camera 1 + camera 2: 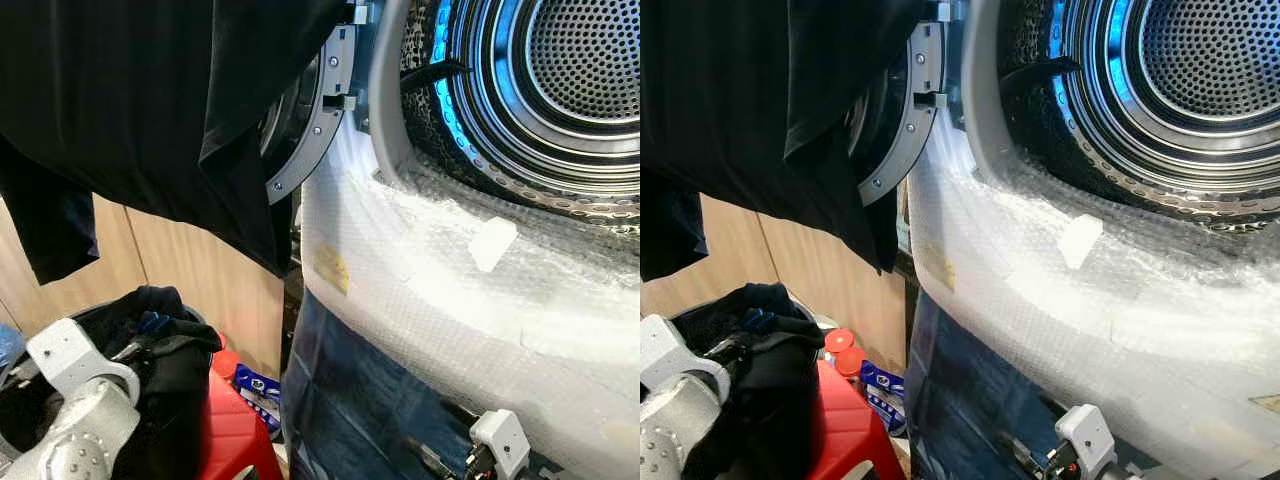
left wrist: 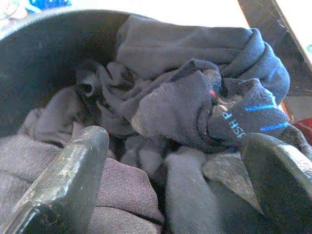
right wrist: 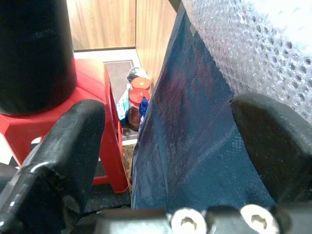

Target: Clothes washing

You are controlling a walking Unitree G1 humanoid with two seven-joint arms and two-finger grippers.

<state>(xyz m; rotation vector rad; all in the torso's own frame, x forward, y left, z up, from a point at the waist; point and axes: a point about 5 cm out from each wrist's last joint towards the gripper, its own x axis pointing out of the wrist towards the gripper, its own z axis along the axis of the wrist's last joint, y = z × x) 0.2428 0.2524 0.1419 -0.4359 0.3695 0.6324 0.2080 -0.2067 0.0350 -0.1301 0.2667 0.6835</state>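
Judging by how things lie, the washing has hardly started: the clothes sit in a bucket and the drum looks bare. At the lower left of the left eye view, the dark bucket [image 1: 20, 420] rests on a red stool [image 1: 232, 425], heaped with dark clothes [image 1: 165, 345]. The left gripper [image 2: 168, 183] is down among them; the left wrist view shows its fingers [image 2: 68, 170] spread apart over the pile, closed on nothing, with a dark sock [image 2: 229, 119] marked in blue lying between them. Across the upper left hangs a black garment [image 1: 150, 110], draped in front of the open washer door [image 1: 320, 110]; what holds it up cannot be told. At the upper right, the drum [image 1: 560, 90] stands open and lit blue, with no clothing visible inside. Below it, bubble wrap [image 1: 450, 290] covers the washer's front. At the lower right, the right gripper [image 3: 168, 146] hangs low beside a blue sheet [image 3: 195, 141], its fingers apart and holding nothing. Left to do, it seems: grasp the garments, carry them into the drum, shut the door
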